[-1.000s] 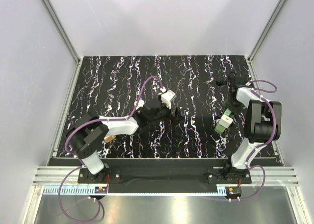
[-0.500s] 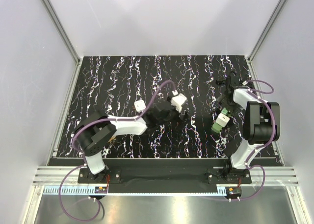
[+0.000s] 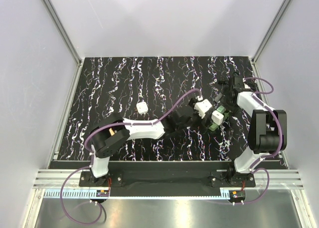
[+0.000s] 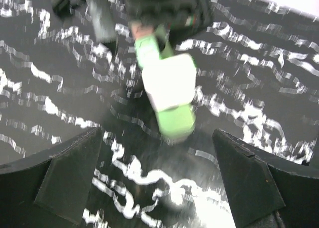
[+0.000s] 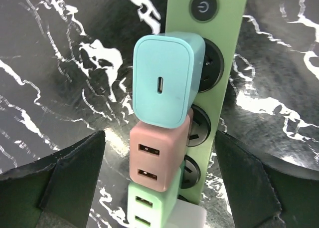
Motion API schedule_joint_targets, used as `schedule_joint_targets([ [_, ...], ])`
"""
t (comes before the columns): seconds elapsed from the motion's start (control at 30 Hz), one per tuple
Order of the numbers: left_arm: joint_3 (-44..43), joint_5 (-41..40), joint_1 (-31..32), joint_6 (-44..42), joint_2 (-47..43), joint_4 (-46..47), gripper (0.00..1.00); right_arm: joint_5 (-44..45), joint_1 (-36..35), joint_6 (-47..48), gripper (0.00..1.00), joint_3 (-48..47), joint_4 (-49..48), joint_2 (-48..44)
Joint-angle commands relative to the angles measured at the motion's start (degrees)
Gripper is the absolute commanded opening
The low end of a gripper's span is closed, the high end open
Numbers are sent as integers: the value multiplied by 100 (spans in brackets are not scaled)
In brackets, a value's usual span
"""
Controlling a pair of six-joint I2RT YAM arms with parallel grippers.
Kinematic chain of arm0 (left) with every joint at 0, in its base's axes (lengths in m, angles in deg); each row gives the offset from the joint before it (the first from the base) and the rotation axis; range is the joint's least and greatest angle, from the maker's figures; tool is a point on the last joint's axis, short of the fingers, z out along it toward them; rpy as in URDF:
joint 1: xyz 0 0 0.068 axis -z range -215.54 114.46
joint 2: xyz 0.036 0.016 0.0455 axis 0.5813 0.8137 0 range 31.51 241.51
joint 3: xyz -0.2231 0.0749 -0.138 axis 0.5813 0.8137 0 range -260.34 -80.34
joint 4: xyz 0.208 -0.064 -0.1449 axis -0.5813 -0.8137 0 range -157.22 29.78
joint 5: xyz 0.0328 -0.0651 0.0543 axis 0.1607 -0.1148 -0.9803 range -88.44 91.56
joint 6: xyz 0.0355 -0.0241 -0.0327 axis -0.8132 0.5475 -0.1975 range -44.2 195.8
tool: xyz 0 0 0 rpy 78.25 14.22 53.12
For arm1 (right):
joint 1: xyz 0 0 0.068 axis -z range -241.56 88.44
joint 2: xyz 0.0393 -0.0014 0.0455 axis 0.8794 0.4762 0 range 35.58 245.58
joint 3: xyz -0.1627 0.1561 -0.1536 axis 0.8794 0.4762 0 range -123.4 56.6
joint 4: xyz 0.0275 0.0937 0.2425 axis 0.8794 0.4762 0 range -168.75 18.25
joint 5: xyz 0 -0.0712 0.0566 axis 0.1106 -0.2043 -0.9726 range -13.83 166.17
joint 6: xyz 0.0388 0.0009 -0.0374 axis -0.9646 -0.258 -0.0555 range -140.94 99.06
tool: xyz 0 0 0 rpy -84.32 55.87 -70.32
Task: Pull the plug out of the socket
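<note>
Right wrist view: right gripper point(image 5: 159, 138) spread wide, its fingers either side of the light-green socket point(image 5: 227, 33) on the marbled counter point(image 5: 50, 63). Teal USB-C charger point(image 5: 164, 78), pink two-port charger point(image 5: 157, 158) and green charger point(image 5: 149, 203) sit plugged in below a power-symbol button point(image 5: 203, 7). Left wrist view, blurred: left gripper point(image 4: 157, 133) spread, a white block point(image 4: 169, 83) and green and pink plugs distinguishable on the strip.

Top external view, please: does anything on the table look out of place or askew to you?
Mildly. A small white block, perhaps a loose plug, lies alone on the mat, well left of the socket, which sits diagonally to the mat's edges. The teal plug looks seated; nothing appears spilled or damaged.
</note>
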Motion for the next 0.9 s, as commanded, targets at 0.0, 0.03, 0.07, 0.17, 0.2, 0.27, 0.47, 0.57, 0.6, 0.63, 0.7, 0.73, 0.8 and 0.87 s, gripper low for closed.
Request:
schedule_joint_targets([
  [0.0, -601, 125, 148, -136, 256, 246, 99, -618, 179, 208, 95, 28, -213, -35],
  [0.03, -734, 152, 149, -136, 439, 98, 99, -618, 188, 234, 95, 54, -213, -34],
  [0.07, -883, 160, 149, -136, 528, -17, 99, -592, 206, 252, 94, 81, -222, -34],
  [0.17, -1507, 345, 149, -478, 810, -412, 99, -644, 320, 305, 93, 213, -327, -25],
  [0.2, -1578, 371, 149, -540, 862, -474, 99, -723, 442, 305, 93, 274, -362, -17],
  [0.27, -1727, 459, 140, -637, 1012, -554, 99, -1047, 601, 314, 90, 336, -520, 10],
  [0.47, -1921, 372, 140, -506, 1390, -492, 99, -1163, 830, 393, 81, 450, -661, 89],
  [0.57, -2131, 301, 148, -593, 1504, -615, 99, -1163, 830, 393, 74, 459, -723, 106],
  [0.6, -2211, 310, 140, -593, 1539, -676, 99, -1172, 830, 401, 70, 442, -723, 150],
  [0.63, -2281, 345, 140, -585, 1601, -747, 99, -1181, 830, 419, 68, 433, -714, 177],
  [0.7, -2352, 467, 140, -515, 1645, -739, 99, -1181, 830, 463, 69, 371, -714, 247],
  [0.73, -2370, 520, 148, -497, 1663, -738, 99, -1164, 830, 472, 68, 354, -723, 282],
  [0.8, -2440, 573, 140, -418, 1706, -738, 99, -1128, 830, 498, 68, 310, -714, 335],
  [0.87, -2563, 565, 140, -391, 1768, -782, 99, -1102, 830, 516, 68, 310, -723, 379],
])
